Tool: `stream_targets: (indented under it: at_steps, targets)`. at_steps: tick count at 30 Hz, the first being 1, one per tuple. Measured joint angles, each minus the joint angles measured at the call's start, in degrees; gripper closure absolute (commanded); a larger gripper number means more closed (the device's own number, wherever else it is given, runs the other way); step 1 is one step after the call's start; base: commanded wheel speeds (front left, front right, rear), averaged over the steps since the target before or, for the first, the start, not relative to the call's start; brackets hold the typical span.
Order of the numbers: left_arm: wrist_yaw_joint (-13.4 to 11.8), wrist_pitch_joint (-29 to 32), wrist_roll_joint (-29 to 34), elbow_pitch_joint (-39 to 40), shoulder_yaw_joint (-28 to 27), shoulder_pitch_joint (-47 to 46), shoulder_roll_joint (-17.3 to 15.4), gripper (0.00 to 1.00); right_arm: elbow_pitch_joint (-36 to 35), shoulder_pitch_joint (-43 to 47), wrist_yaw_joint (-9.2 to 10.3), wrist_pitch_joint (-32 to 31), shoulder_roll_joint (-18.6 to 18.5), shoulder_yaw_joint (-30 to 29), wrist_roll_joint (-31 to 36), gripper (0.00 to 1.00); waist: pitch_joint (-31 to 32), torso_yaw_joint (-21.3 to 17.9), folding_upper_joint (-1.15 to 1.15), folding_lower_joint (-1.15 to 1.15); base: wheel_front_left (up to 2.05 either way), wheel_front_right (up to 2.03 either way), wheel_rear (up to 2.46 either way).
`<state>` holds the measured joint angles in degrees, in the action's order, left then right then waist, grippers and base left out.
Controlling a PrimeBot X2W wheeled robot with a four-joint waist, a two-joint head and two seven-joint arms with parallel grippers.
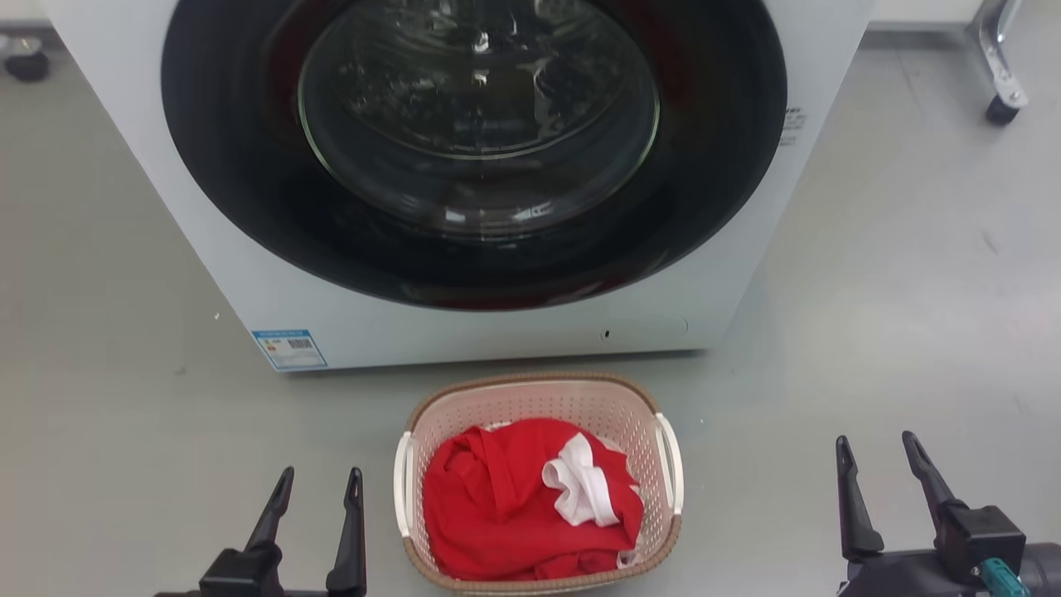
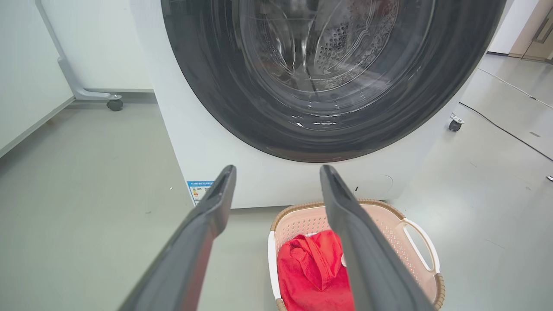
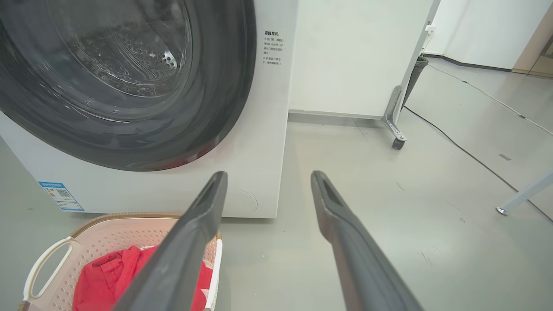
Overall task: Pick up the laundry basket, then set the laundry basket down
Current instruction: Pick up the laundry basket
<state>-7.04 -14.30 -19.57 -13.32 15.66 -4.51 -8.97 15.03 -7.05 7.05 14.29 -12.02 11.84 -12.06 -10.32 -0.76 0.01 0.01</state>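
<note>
The left gripper [image 1: 321, 479] hangs at the lower left, fingers spread and empty. Between the two grippers, touched by neither, the laundry basket [image 1: 539, 388] sits on the grey floor [image 1: 124, 398] just in front of the washing machine [image 1: 497, 336], holding a red garment [image 1: 497, 506] and a white cloth [image 1: 580, 491]. The right gripper [image 1: 876, 444], lower right, is likewise spread and empty.

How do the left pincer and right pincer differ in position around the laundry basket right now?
The left pincer sits close beside the laundry basket; the right pincer stands well off from its other side. In the head view the right pincer's tips reach farther up than the left pincer's. Both are open, hold nothing, and are apart from the basket.
</note>
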Motion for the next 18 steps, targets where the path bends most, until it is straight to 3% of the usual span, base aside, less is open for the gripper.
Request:
stream_targets:
  at_steps: [18]
  targets:
    - [0.6,0.0,0.0,0.3,-0.3,-7.9,0.4,0.0,-0.4,-5.7,0.0,0.0,1.2,-0.1,0.6,0.0,-13.7,-0.6,0.0,0.0,0.0,0.0,0.0]
